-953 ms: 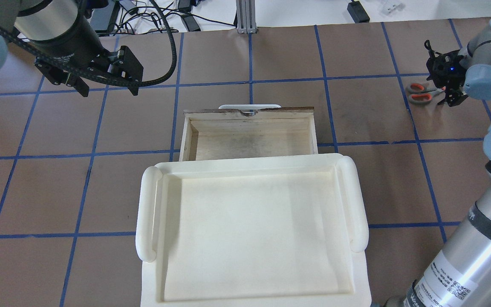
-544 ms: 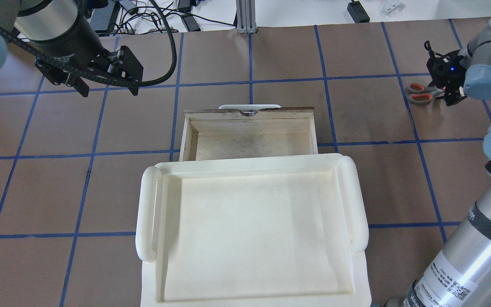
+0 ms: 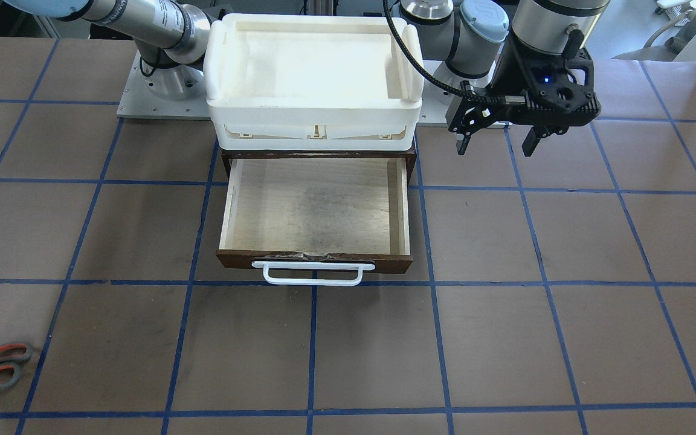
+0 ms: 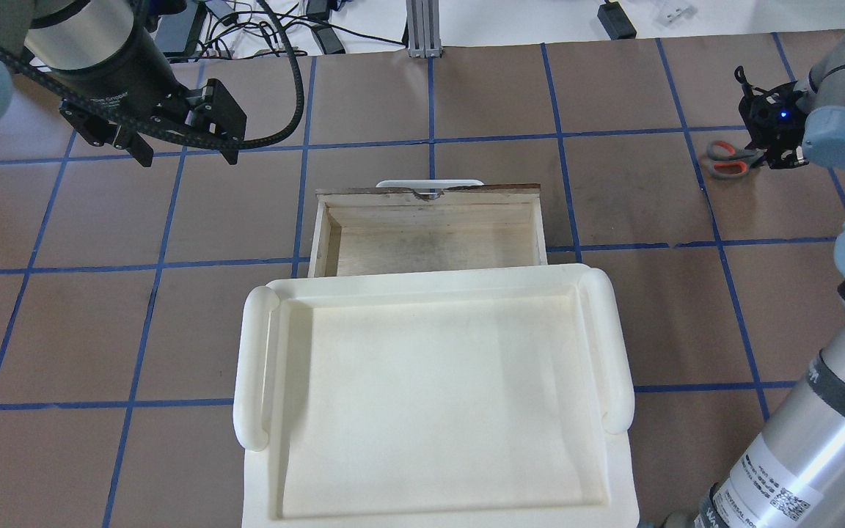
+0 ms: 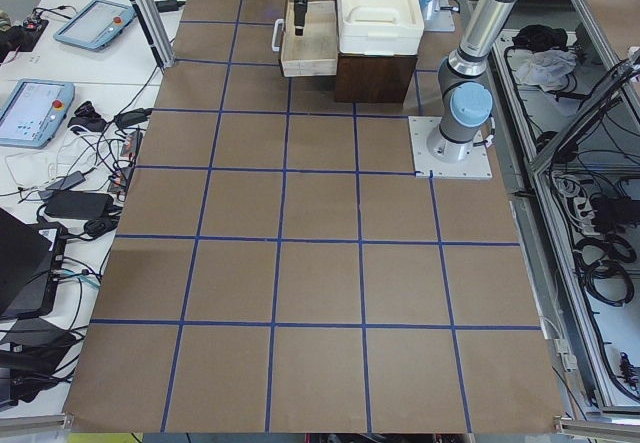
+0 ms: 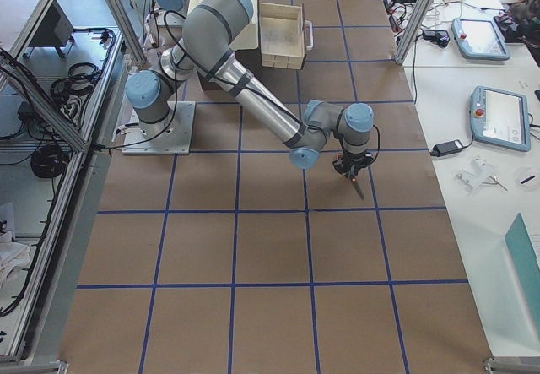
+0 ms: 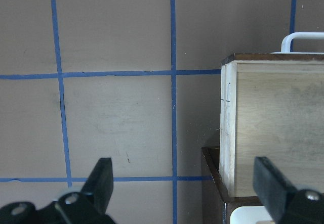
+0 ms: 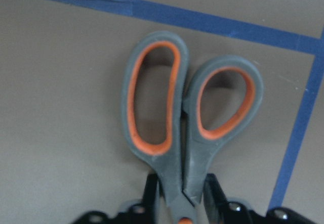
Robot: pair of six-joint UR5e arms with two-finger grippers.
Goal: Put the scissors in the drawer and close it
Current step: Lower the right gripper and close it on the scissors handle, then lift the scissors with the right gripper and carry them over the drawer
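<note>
Overhead camera: behind the robot, looking forward and down on the table (image 4: pixel 100 330). Front camera: across the table, facing the robot, steeply down. Both share the drawer (image 4: pixel 430 246), seen from opposite ends. Two side cameras look along the table from far off, high. Left wrist camera looks down beside the drawer's corner; right wrist camera sits very close over the scissors (image 8: pixel 173 166).

Seen from overhead, the drawer (image 4: pixel 430 253) is open to reach from above, but the white tray (image 4: pixel 430 282) stands high along its 6 o'clock edge. Bare table (image 4: pixel 628 198) runs from the drawer to the scissors (image 4: pixel 727 160) at 2 o'clock.
</note>
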